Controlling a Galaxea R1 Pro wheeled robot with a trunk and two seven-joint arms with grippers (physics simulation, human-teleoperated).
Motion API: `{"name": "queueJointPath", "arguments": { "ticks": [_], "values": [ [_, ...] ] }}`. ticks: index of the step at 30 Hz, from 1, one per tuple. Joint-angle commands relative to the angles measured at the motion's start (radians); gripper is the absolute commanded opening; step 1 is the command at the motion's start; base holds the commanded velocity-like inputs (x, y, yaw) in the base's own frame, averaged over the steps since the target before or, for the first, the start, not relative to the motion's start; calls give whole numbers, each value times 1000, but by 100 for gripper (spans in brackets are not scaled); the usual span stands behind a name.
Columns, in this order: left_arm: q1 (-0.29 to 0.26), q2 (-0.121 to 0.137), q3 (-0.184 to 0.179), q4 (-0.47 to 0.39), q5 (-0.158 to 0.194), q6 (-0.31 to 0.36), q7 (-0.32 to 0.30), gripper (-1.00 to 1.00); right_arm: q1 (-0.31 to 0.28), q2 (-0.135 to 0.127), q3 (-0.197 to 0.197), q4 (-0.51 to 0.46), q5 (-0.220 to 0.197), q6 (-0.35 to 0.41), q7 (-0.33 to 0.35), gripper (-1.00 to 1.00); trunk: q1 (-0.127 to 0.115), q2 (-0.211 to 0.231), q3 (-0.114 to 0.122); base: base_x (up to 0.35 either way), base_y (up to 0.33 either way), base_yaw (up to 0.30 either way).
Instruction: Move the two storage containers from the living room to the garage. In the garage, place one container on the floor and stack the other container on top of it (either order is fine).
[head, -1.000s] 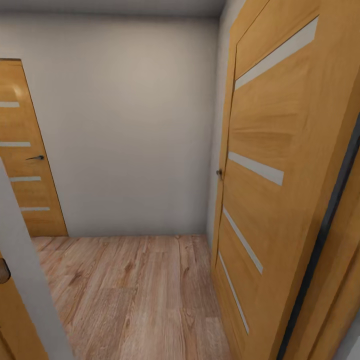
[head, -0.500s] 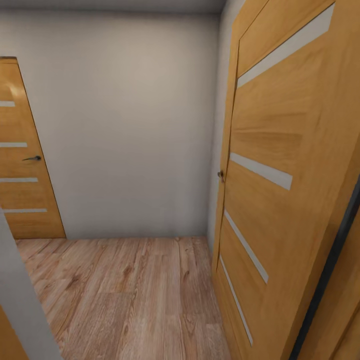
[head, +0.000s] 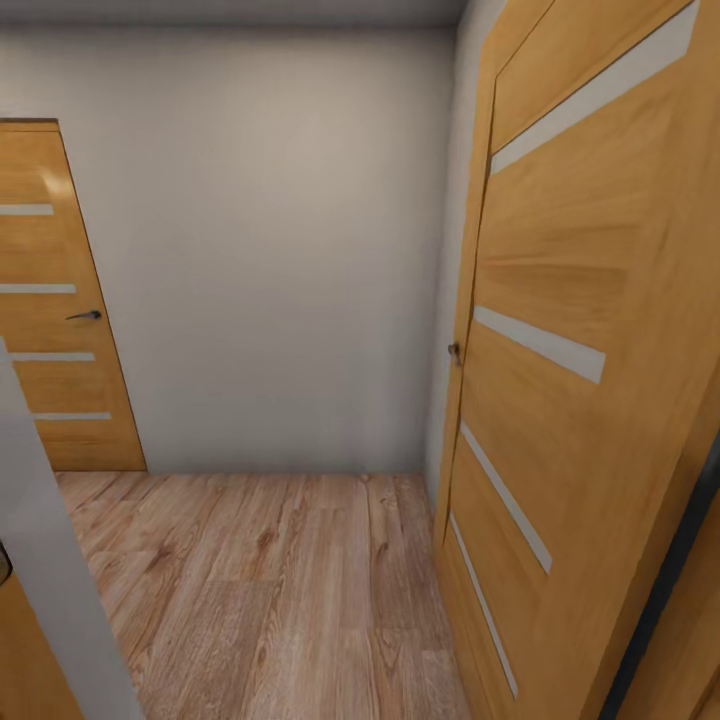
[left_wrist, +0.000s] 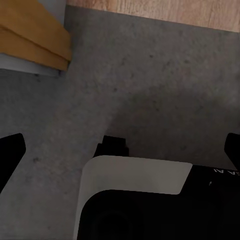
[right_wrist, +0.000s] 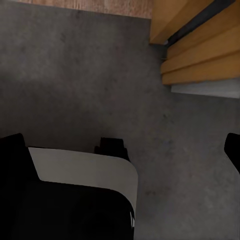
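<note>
The two storage containers are out of view. My left gripper (left_wrist: 121, 149) hangs open over dark grey speckled concrete floor (left_wrist: 125, 75), its black fingertips (left_wrist: 11, 149) far apart with nothing between them. My right gripper (right_wrist: 122, 147) is open too, above the same concrete floor (right_wrist: 75, 75), and it holds nothing. Under both grippers lies the white and black body of my own base (left_wrist: 135, 175).
Ahead is a small hallway with a light wood plank floor (head: 270, 590) and a plain pale wall (head: 280, 250). An open wooden door (head: 580, 400) stands close on the right. A shut wooden door (head: 60, 300) is at the far left. A grey door-frame edge (head: 50, 580) crosses the lower left.
The whole head picture has shifted slightly sideways, so the camera has moved. Nothing in the hallway itself has changed.
</note>
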Motion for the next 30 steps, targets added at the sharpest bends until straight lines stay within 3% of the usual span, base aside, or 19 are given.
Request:
{"name": "queueJointPath", "arguments": {
  "ticks": [1,15,30],
  "values": [
    [0,0,-7,0,9,-1,2,100,-1,1,8,3,-9,-5,0,100,0,-1,-1,0,0,2],
    [0,0,-7,0,8,-1,2,100,-1,0,8,3,-9,-4,1,100,0,-1,-1,15,0,83],
    [0,0,-8,0,9,-1,2,100,-1,-1,8,3,-9,-6,1,100,0,-1,-1,266,0,1]
  ]
}}
